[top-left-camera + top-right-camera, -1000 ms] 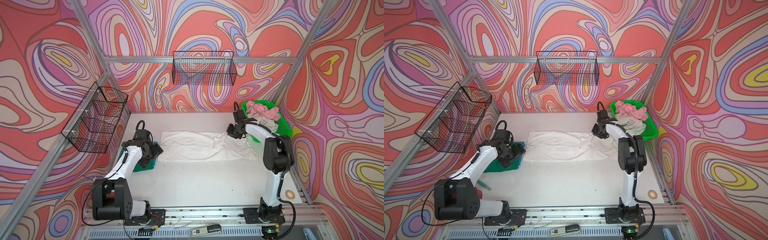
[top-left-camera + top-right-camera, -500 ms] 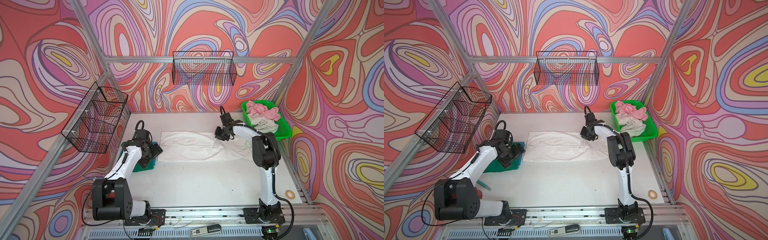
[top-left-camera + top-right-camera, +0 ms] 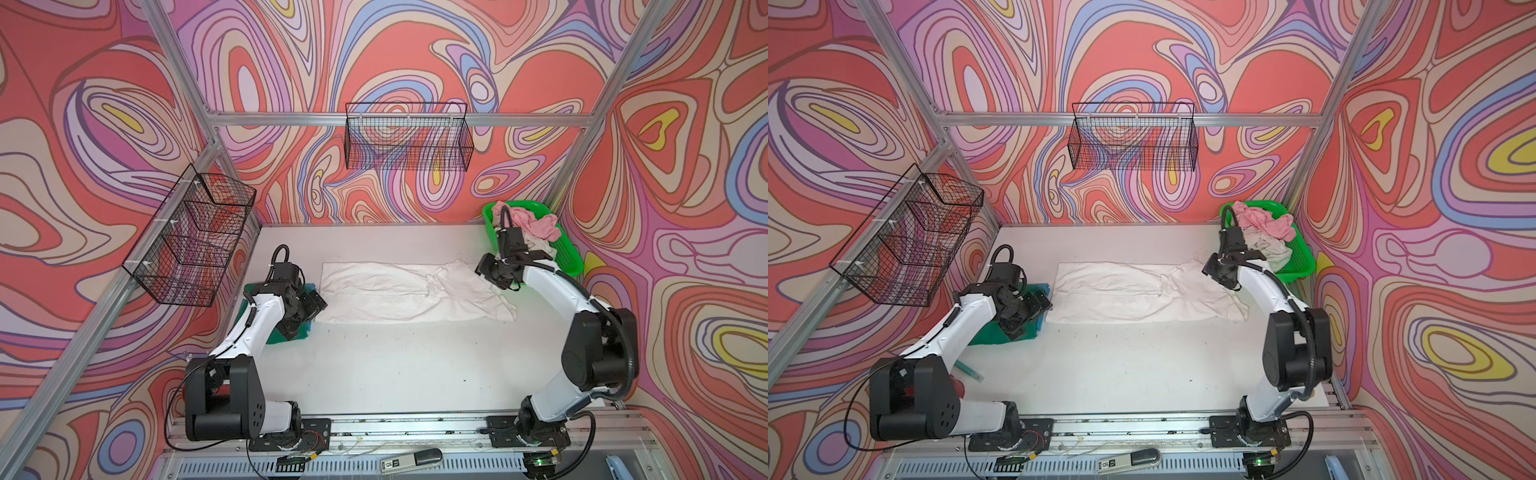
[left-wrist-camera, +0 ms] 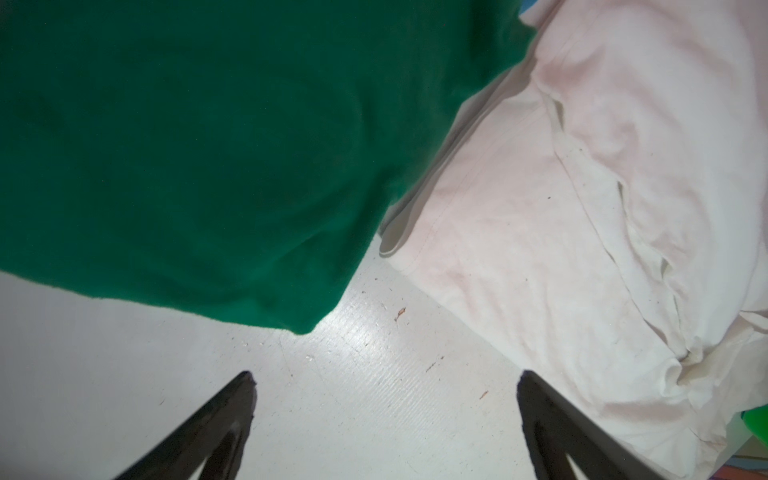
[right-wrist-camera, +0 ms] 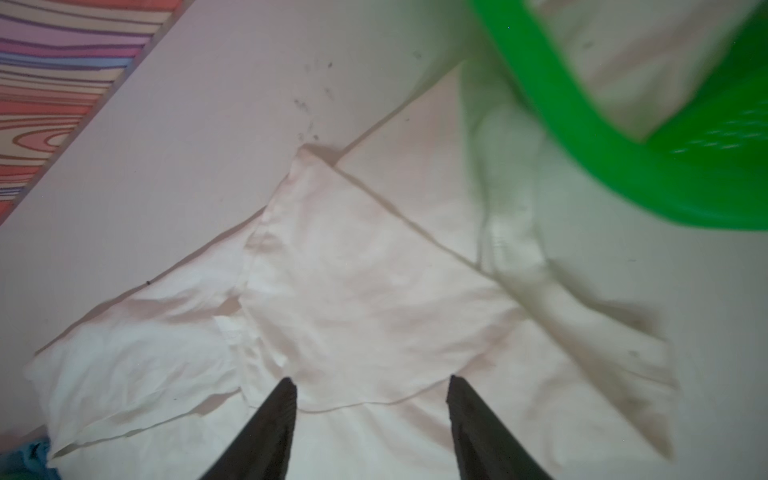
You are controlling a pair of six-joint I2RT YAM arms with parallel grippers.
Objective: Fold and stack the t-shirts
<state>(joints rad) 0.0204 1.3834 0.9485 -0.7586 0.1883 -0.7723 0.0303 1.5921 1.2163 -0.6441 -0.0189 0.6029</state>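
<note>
White t-shirt (image 3: 399, 293) lies spread flat on the table (image 3: 395, 374), one end just beside the green basket (image 3: 567, 253). Right pincer (image 5: 370, 379) hovers over that end, jaws apart, gripping nothing. Left pincer (image 4: 386, 374) gapes wide and empty at the end farthest from the basket, beside the dark green t-shirt (image 4: 187, 145).

i'm counting two robot arms (image 3: 259, 320) (image 3: 552, 286), two black wire baskets (image 3: 409, 141) (image 3: 195, 241), one green plastic basket (image 3: 567, 253), and i'm seeing five t-shirts: one white shirt (image 3: 395, 295), one dark green shirt (image 4: 187, 145), one blue shirt, one pink shirt (image 3: 540, 222), one off-white shirt (image 3: 1273, 251).
</note>
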